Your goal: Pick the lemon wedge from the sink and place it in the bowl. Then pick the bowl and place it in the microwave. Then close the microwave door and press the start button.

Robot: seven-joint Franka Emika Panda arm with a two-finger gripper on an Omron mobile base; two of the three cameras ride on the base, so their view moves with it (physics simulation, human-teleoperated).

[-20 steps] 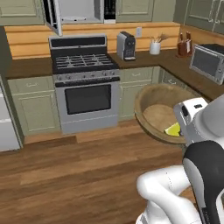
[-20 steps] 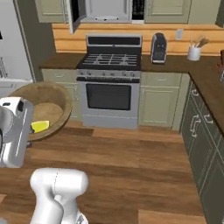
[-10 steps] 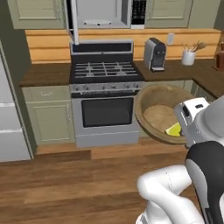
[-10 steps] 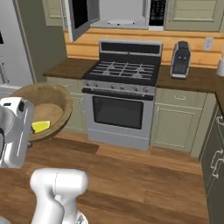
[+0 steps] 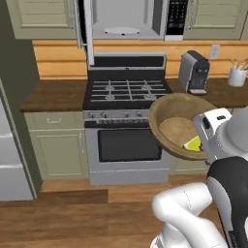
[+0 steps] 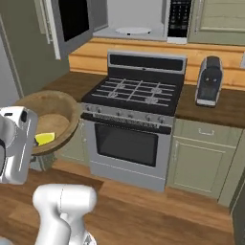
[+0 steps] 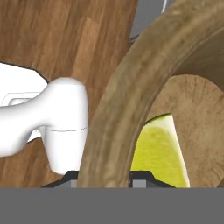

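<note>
The bowl (image 5: 180, 124) rides tilted in the air in front of the stove (image 5: 126, 92), its rim clamped in the pincer (image 7: 105, 177), fingers closed on either side of the wooden wall. The lemon wedge (image 5: 193, 144) sits low inside it, against the wall nearest the hand. Up above the range, the microwave (image 5: 127, 19) stands open, its white turntable (image 6: 133, 30) showing, the microwave door (image 6: 72, 21) swung out to the left.

One bowl (image 5: 179, 125), one lemon wedge (image 5: 193, 144), one microwave (image 5: 127, 19), one coffee maker (image 5: 193, 71).
</note>
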